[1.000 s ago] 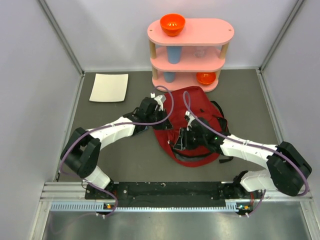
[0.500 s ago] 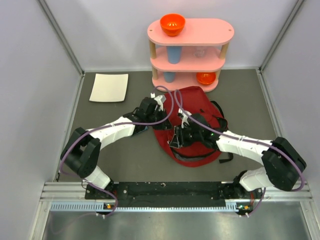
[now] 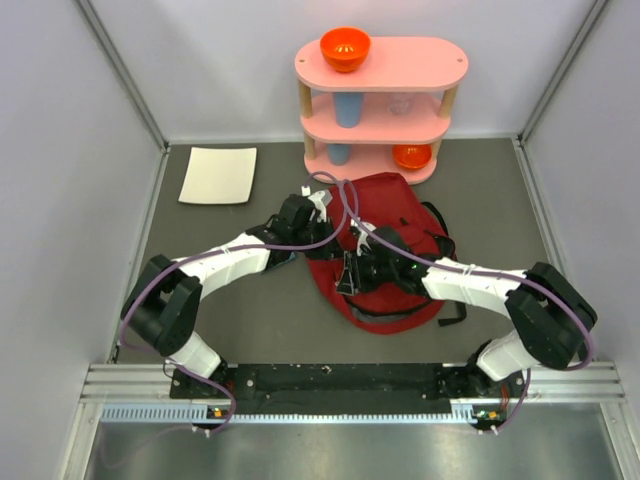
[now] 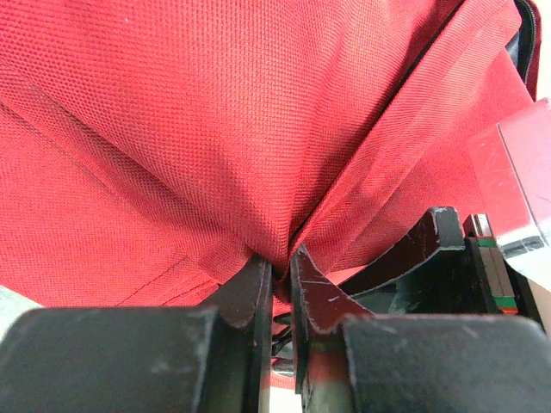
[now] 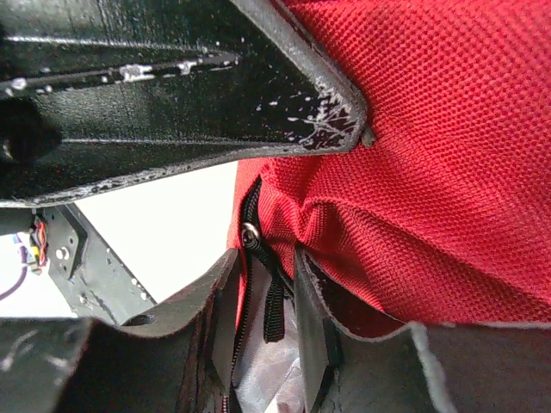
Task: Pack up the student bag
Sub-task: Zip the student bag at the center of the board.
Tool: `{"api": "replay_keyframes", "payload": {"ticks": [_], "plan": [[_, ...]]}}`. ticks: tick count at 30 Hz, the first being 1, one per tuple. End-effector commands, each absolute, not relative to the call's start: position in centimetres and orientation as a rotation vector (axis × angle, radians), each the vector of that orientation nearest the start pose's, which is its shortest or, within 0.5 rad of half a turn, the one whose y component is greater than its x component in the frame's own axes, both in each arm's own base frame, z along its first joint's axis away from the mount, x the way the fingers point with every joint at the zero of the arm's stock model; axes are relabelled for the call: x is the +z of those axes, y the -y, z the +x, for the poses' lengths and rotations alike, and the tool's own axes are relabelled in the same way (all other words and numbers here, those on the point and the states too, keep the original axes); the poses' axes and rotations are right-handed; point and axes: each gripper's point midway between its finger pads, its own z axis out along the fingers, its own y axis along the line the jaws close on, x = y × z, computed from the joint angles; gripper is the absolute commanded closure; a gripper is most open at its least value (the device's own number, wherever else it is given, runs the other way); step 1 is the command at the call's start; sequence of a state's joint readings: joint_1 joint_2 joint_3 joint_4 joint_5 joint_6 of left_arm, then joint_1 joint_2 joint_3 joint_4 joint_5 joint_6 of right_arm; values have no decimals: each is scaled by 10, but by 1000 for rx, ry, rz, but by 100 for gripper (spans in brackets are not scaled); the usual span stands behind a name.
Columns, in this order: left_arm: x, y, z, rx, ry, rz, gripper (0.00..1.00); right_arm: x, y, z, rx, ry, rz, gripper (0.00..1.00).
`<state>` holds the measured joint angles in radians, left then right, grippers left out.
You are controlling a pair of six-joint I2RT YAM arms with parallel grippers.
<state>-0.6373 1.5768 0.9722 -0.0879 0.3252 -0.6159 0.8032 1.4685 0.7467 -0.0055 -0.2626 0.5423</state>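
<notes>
Pinching a fold of the student bag (image 3: 400, 205), left pincer (image 4: 281, 271) is clamped; right pincer (image 5: 265, 292) straddles zipper pull (image 5: 274, 314), whether clamped I cannot tell

Straddling the black zipper (image 5: 250, 232) and dangling pull tab (image 5: 274, 314) of the student bag (image 5: 413, 172) with the narrowly parted right gripper (image 5: 267, 262). Unclear whether pinching. Overhung by a scuffed black bar (image 5: 172, 95).

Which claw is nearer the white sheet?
Left. The left claw pinches a fold of the student bag, toward the white sheet; the right claw sits farther, at the bag's zipper.
</notes>
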Motion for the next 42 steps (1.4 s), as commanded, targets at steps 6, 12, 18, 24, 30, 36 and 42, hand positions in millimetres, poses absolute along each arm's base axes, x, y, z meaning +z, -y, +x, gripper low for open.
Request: {"api": "replay_keyframes", "payload": {"ticks": [6, 12, 18, 24, 30, 36, 42], "plan": [[155, 321, 289, -1078, -2308, 277, 96, 101, -325, 210, 1043, -2338, -438, 56], [155, 321, 288, -1081, -2307, 283, 96, 97, -309, 225, 903, -2349, -345, 55], [159, 320, 288, -1076, -2295, 286, 97, 98, -307, 225, 892, -2349, -344, 59], [159, 320, 288, -1075, -2295, 285, 97, 93, -301, 219, 876, -2365, -359, 64], [161, 321, 289, -1089, -2288, 277, 97, 85, -305, 211, 913, -2394, -409, 68], [161, 321, 290, -1087, -2285, 276, 97, 93, -315, 204, 1011, -2355, -454, 68], [160, 322, 289, -1092, -2289, 278, 97, 101, -324, 201, 1079, -2320, -512, 68]]}}
